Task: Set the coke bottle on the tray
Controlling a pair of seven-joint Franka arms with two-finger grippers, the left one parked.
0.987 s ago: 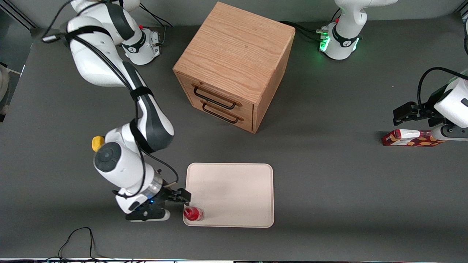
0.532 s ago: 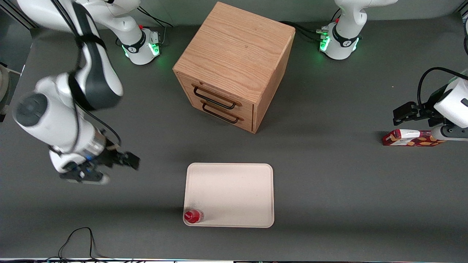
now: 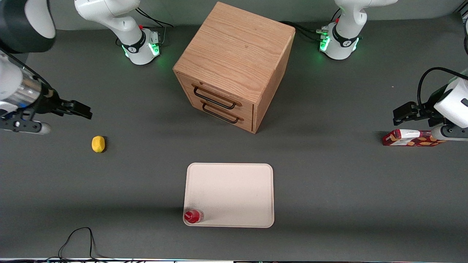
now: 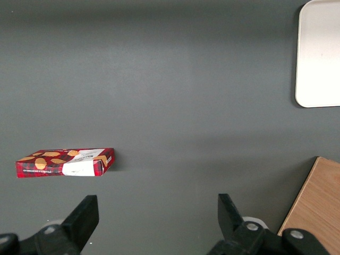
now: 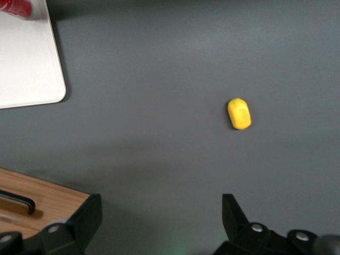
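Note:
The small red coke bottle (image 3: 192,216) stands upright on the cream tray (image 3: 234,193), in the tray's corner nearest the front camera on the working arm's side. It also shows in the right wrist view (image 5: 16,7) on the tray (image 5: 26,64). My gripper (image 3: 82,110) is open and empty, raised high above the table toward the working arm's end, well away from the tray. Its two dark fingers (image 5: 87,215) stand wide apart with bare table between them.
A wooden drawer cabinet (image 3: 234,65) stands farther from the front camera than the tray. A yellow lemon (image 3: 98,144) lies on the table toward the working arm's end, also in the right wrist view (image 5: 239,113). A red-and-white snack carton (image 3: 411,138) lies toward the parked arm's end.
My gripper has let go of the bottle, lifted and swung away from the tray toward the working arm's end of the table. The lemon has come into view. The bottle stays on the tray.

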